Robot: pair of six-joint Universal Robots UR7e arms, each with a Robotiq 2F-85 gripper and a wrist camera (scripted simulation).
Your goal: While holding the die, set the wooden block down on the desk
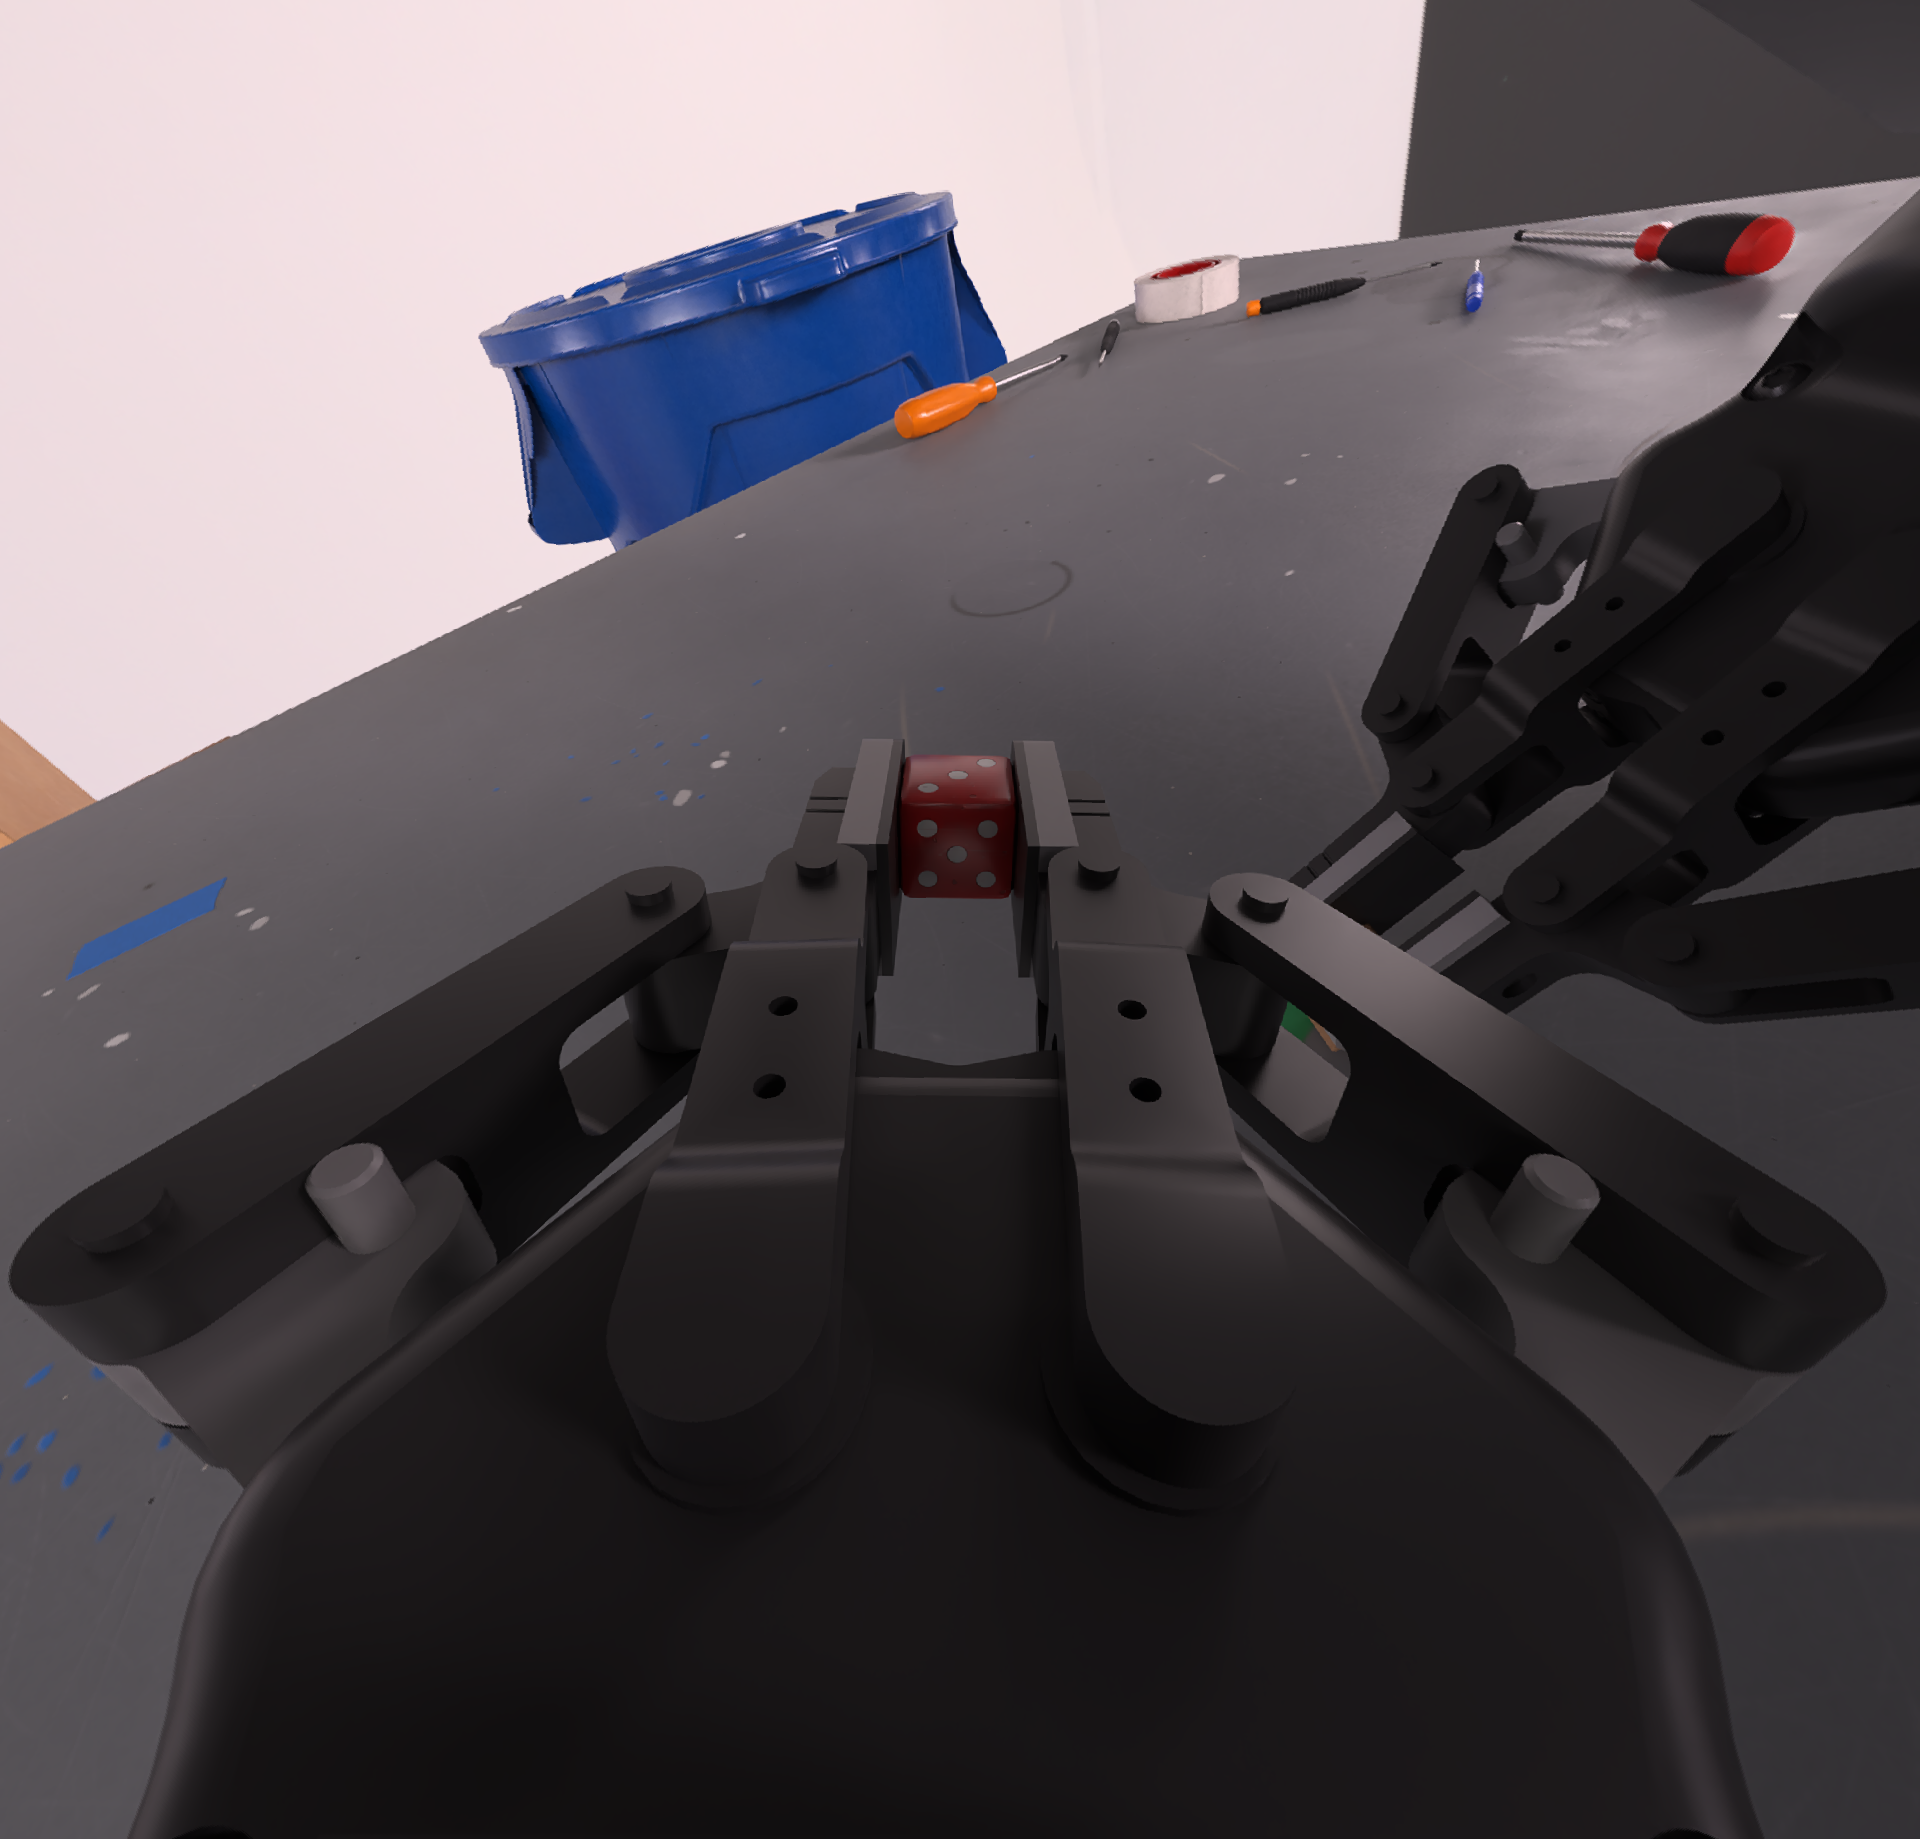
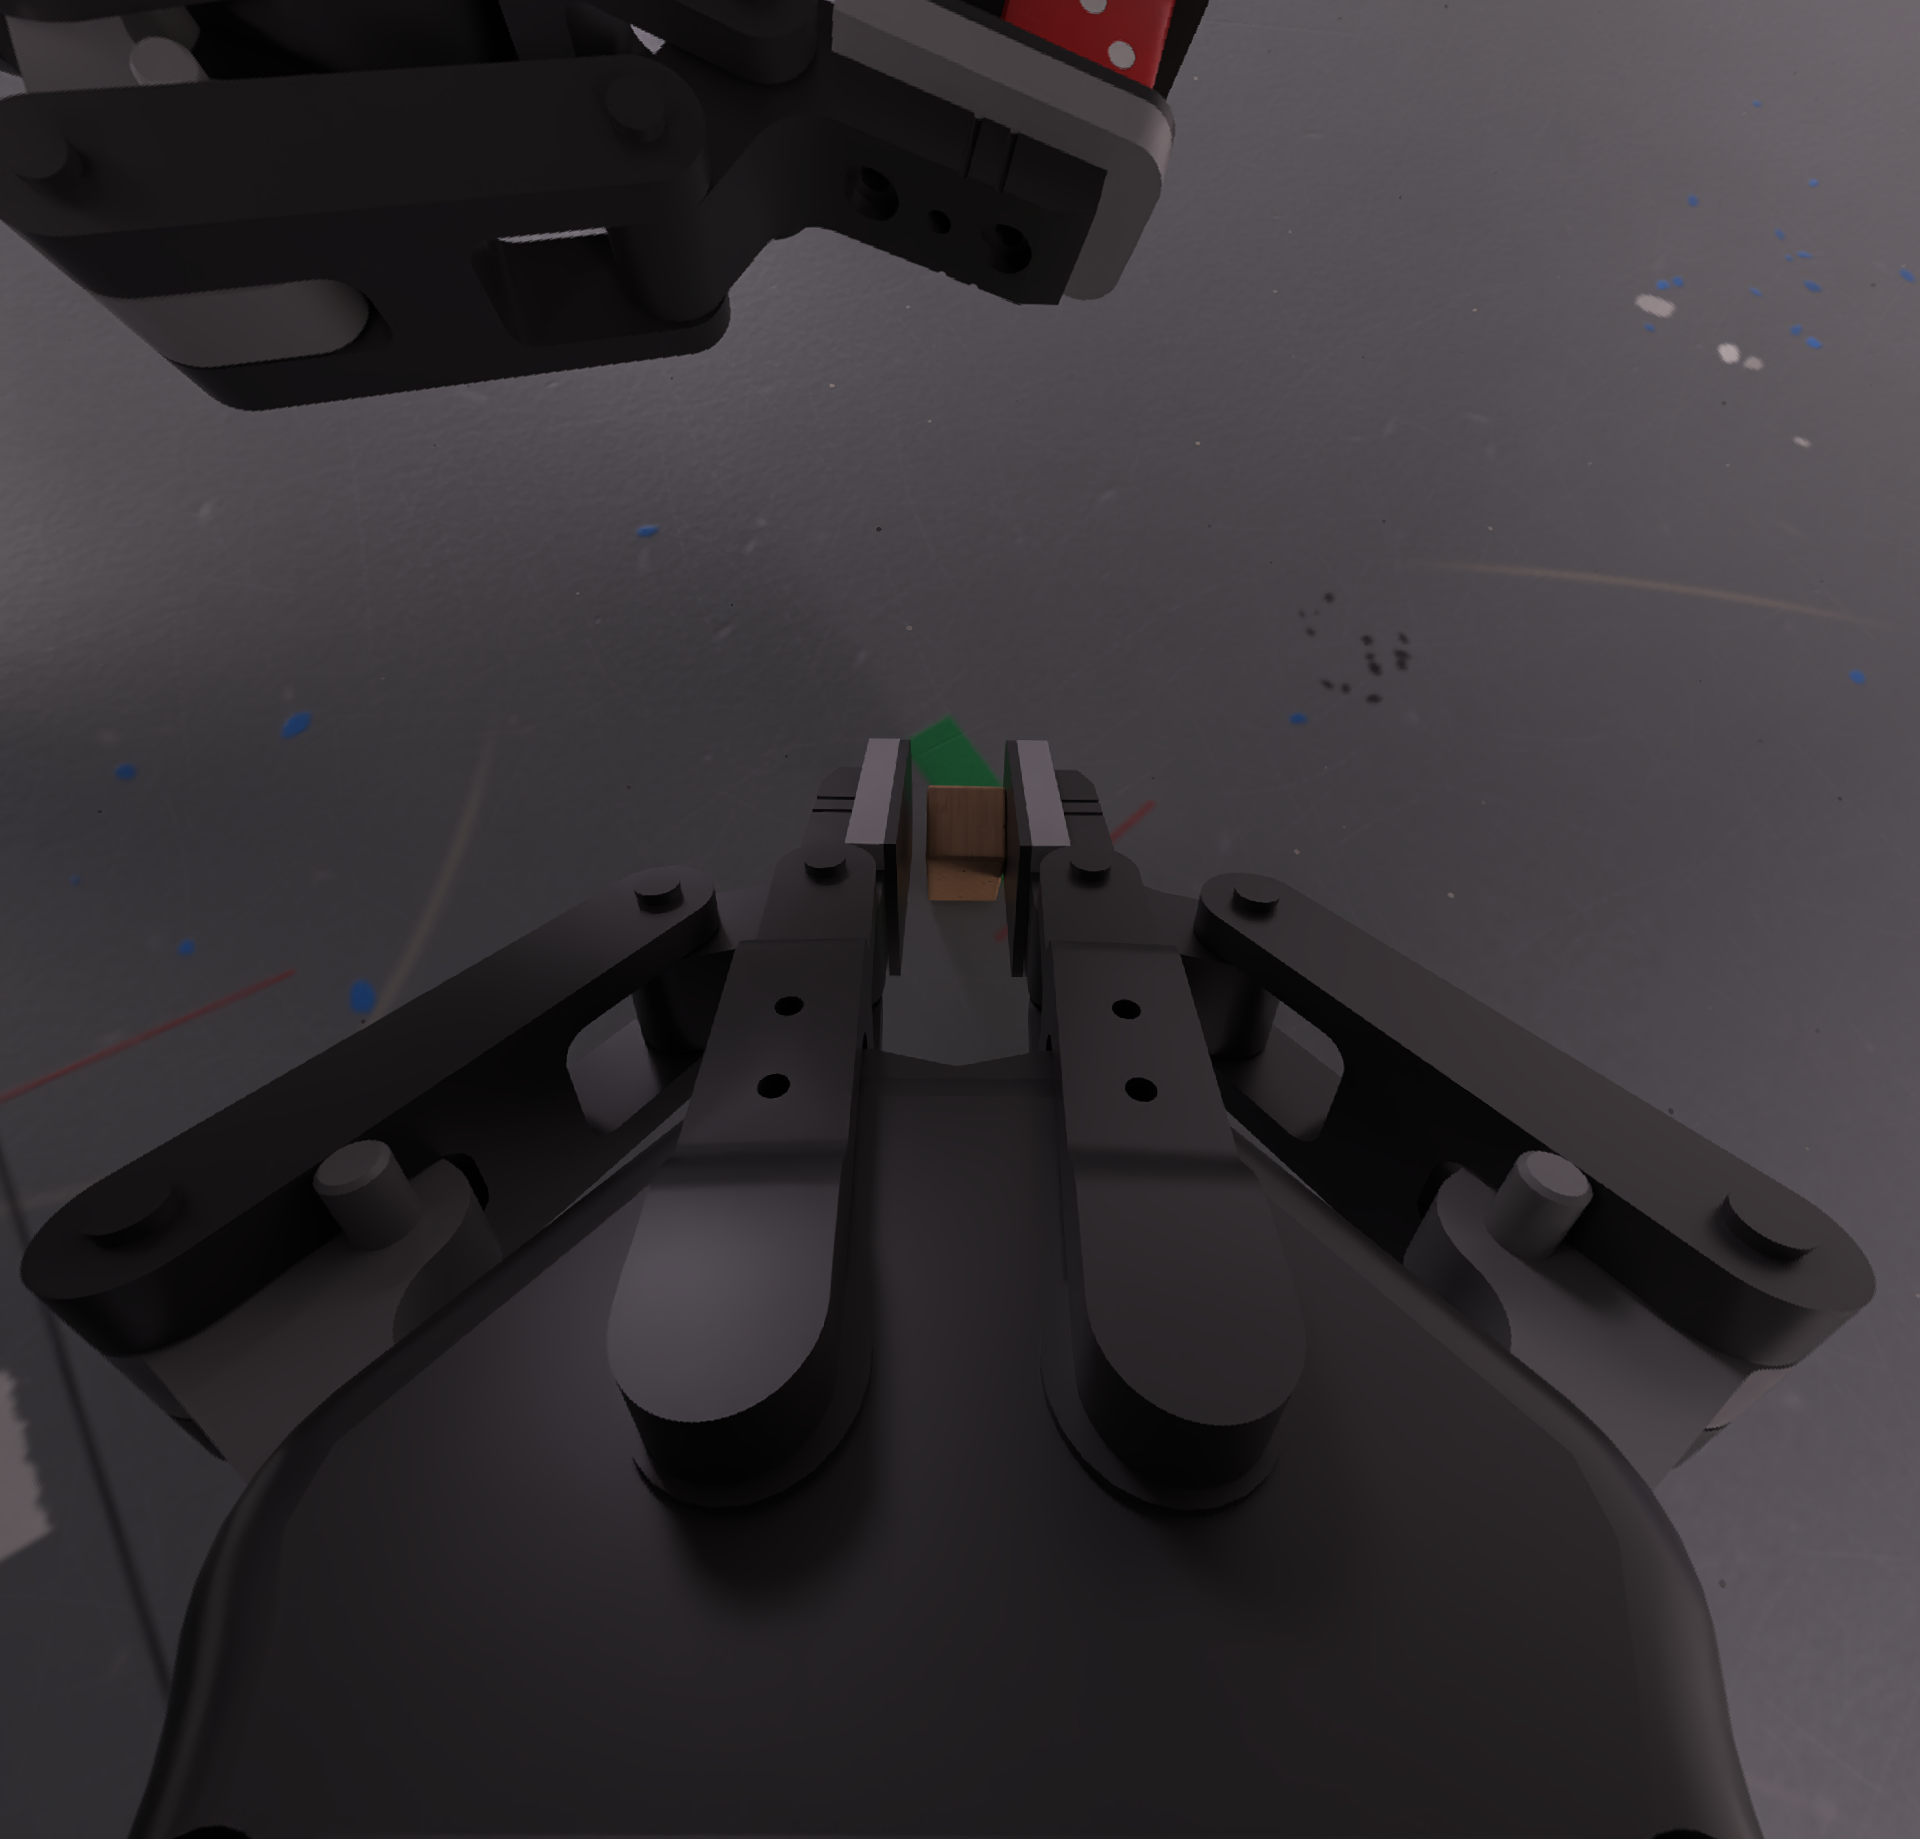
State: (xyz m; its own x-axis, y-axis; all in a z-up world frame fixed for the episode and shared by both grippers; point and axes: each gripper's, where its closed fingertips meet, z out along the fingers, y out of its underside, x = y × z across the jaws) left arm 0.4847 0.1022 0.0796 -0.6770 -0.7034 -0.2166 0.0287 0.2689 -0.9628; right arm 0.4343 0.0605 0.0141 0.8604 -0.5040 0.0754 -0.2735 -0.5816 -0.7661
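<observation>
Left gripper [image 1: 956, 825] clamps the red die [image 1: 956, 828] above the desk [image 1: 1039, 594]. Right gripper [image 2: 958, 821] pinches the wooden block [image 2: 964, 842], a green piece beyond it. Judgement: lower straight, release only at contact, keep the left arm motionless.

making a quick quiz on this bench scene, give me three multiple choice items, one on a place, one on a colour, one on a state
1. Where is the blue bin?
A. on the desk
B. beyond the desk's far edge
C. in the right claw

2. What colour is the die?
A. red with pale pips
B. green
C. white with black pips

3. What is the right claw doing?
A. hanging wide open
B. shut on the wooden block
C. gripping a screwdriver

Answers:
1 B, the desk edge cuts across the bin's lower part.
2 A, it shows red between the left claw fingers.
3 B, the wooden block sits between its pads.
</observation>
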